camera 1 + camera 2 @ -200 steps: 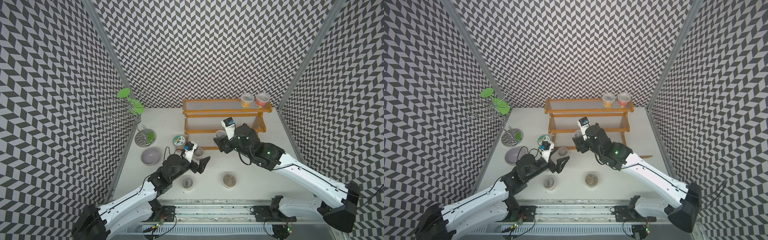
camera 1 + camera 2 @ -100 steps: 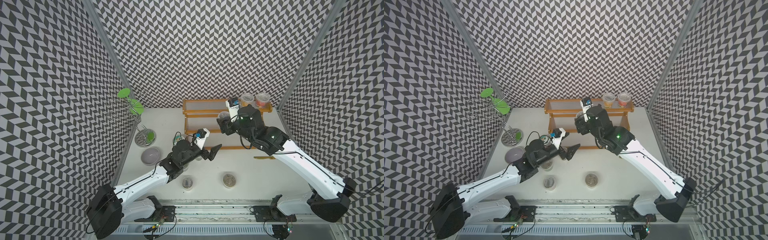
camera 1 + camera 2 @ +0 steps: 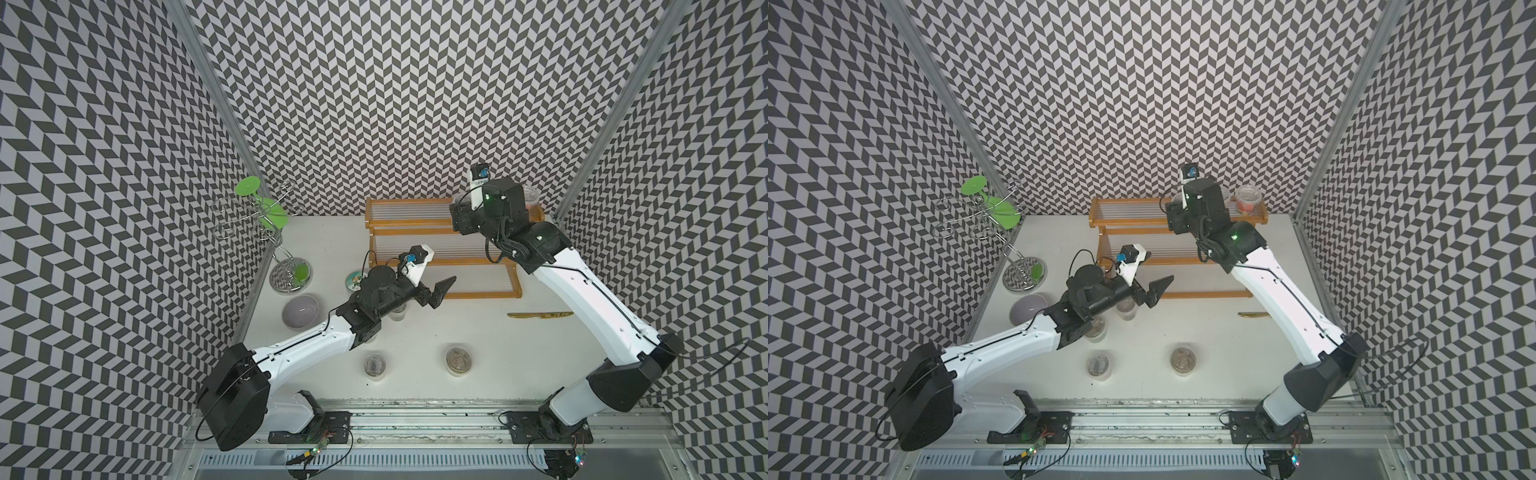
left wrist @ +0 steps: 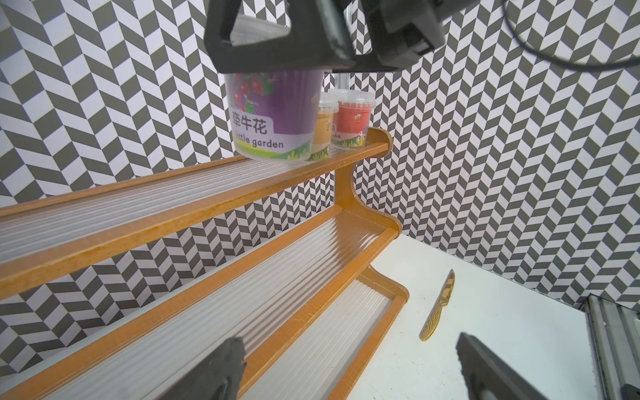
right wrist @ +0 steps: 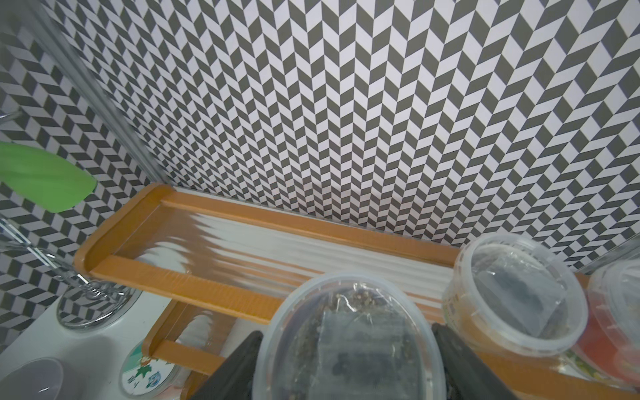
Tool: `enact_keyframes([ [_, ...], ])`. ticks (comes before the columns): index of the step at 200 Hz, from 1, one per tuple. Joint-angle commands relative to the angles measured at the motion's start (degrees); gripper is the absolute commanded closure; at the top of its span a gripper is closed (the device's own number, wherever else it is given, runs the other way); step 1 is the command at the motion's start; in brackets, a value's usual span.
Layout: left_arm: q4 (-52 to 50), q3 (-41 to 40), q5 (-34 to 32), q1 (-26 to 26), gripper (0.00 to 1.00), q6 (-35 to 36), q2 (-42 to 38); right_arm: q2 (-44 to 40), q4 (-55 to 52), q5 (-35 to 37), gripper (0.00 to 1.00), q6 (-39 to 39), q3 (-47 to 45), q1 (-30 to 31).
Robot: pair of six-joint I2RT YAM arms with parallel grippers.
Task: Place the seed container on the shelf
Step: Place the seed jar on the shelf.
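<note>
Right pincer (image 5: pixel 349 374) is seen clenched on the seed container (image 4: pixel 273 114), a purple-labelled tub gripped just under its clear lid. Over the last second the tub is carried up from in front of the lowest step of the shelf (image 4: pixel 173 220) to the top step. It is now held toward the right end of that step, just beside the yellow tub (image 4: pixel 323 128), with the red tub (image 4: pixel 351 117) beyond. In the left wrist view the tub's base is seen level with the front rail of the top step; contact with the ribbed surface cannot be confirmed. The tub is held close to upright, slightly tipped.

Left pincer (image 4: pixel 356 367) is noted released, jaws wide and empty. It is brought forward in the same interval and is now poised over the lowest step, well apart from the held tub.

Unchanged on the table (image 3: pixel 498 353): knife (image 3: pixel 540 315), small tub (image 3: pixel 375 365), wider tub (image 3: pixel 459 360).

Judgement: transport is taken as nearly done; lowering and release remain. Clearance to the yellow tub is judged tight, so a knock on opening is considered the main risk.
</note>
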Motion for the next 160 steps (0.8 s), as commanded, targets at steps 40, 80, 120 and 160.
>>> enact_keyframes([
  [40,1.0,2.1,-0.1,-0.1,0.01,0.4,0.0,7.1,-1.0,-0.2,0.26,-2.2,8.9,-2.9],
  [80,0.6,2.2,0.0,-0.1,0.00,0.0,-0.1,11.2,-2.9,-0.9,0.26,-2.7,13.4,-3.5],
  [120,0.3,1.8,-0.3,0.0,0.00,-0.1,-0.6,13.4,-3.3,-2.0,0.26,-2.3,14.7,-4.5],
  [160,0.0,1.8,-0.5,0.2,0.00,-0.1,-0.7,14.3,-3.6,-3.0,0.25,-1.5,15.0,-5.6],
])
